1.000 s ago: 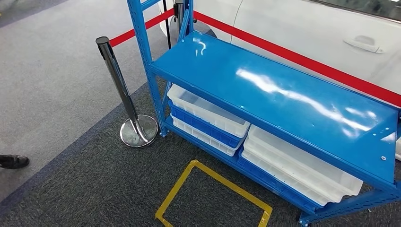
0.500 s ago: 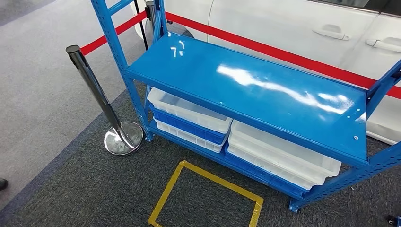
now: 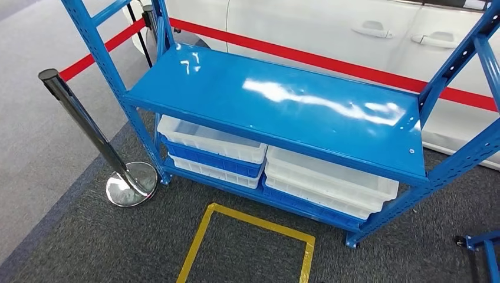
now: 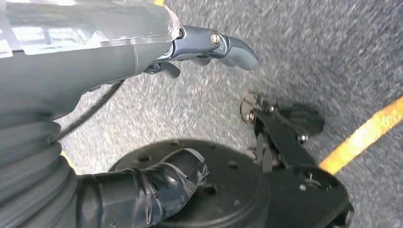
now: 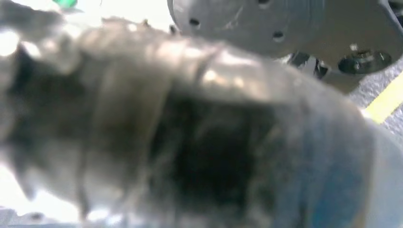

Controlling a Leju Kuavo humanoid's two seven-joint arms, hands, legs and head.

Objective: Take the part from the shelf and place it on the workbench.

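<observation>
while the blue shelf (image 3: 277,112) stands with white trays (image 3: 330,180) beneath, the left hand (image 4: 157,61) hangs empty, fingers apart; the right hand (image 5: 190,142) is blurred, state undeterminable.

Behind the rack I see a white car (image 3: 330,26) parked side-on, with two door handles (image 3: 372,28) showing. A red barrier belt (image 3: 330,62) runs across in front of it, passing behind the blue uprights. To the left stands a chrome stanchion post (image 3: 79,115), tilted in my view, on its round polished base (image 3: 131,184). On the dark grey carpet (image 3: 76,247) near me lies a square outline of yellow tape (image 3: 250,221). A paler grey floor strip (image 3: 29,159) borders the carpet at left.
</observation>
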